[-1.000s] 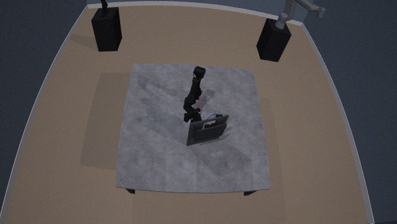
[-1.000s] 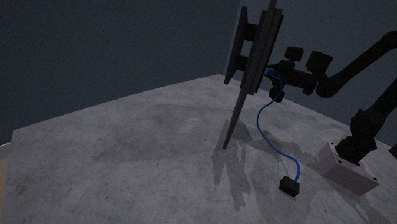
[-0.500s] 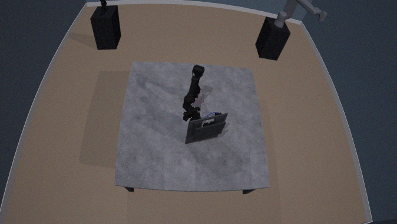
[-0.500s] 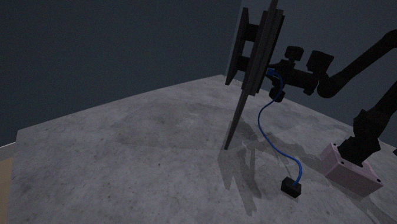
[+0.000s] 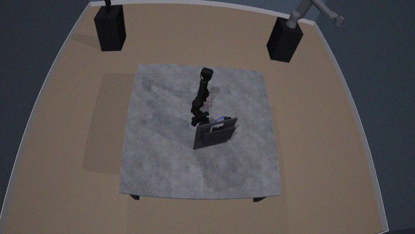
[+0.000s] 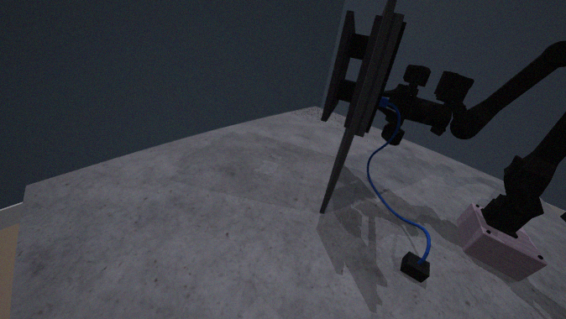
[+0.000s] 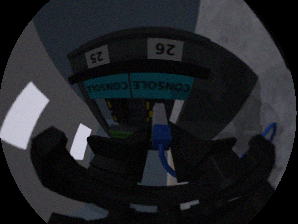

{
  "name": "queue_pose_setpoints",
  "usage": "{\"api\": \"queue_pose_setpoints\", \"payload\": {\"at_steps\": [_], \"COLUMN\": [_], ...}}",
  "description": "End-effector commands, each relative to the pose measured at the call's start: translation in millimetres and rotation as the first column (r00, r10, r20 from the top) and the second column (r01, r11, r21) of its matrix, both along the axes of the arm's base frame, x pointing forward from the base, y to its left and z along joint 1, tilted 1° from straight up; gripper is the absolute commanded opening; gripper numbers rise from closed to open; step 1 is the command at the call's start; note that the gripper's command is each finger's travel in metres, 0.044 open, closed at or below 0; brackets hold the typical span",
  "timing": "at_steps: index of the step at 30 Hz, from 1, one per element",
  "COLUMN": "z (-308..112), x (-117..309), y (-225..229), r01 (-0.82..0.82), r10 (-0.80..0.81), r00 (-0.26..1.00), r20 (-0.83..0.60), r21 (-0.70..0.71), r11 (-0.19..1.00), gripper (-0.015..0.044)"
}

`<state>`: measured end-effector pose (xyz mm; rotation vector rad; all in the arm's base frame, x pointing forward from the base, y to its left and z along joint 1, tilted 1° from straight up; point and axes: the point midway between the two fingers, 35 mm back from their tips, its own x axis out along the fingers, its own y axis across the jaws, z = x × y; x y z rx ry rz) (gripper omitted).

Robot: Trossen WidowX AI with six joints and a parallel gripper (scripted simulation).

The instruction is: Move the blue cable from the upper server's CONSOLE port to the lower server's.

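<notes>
The gripper (image 6: pixel 385 103) (image 7: pixel 158 123) — nearly closed — pinches the blue plug (image 6: pixel 384 101) (image 7: pixel 161 137).

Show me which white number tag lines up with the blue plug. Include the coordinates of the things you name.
The 26 tag (image 7: pixel 165 49): it sits above the blue plug (image 6: pixel 384 101) (image 7: pixel 161 136) in the wrist view, whereas the 25 tag (image 7: pixel 96 56) is off left.

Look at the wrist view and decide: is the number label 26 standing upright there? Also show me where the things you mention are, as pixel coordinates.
No, the 26 label (image 7: pixel 165 49) reads upside down, as does the CONSOLE lettering on the teal strip (image 7: pixel 162 86) nearby.
</notes>
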<state>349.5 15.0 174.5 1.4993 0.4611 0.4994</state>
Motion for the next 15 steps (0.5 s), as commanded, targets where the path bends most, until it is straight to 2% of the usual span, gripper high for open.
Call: {"api": "queue_pose_setpoints", "payload": {"at_steps": [1,15], "z": [2.8,3.0], "x": [3.1,5.8], "y": [0.4,1.8], "r01": [0.004,0.004], "r10": [-0.004,-0.004], "r00": [1.0,1.0], "r20": [0.009,0.01], "r21": [-0.002,-0.001], "r11": [1.0,1.0], "gripper": [0.0,0.0]}}
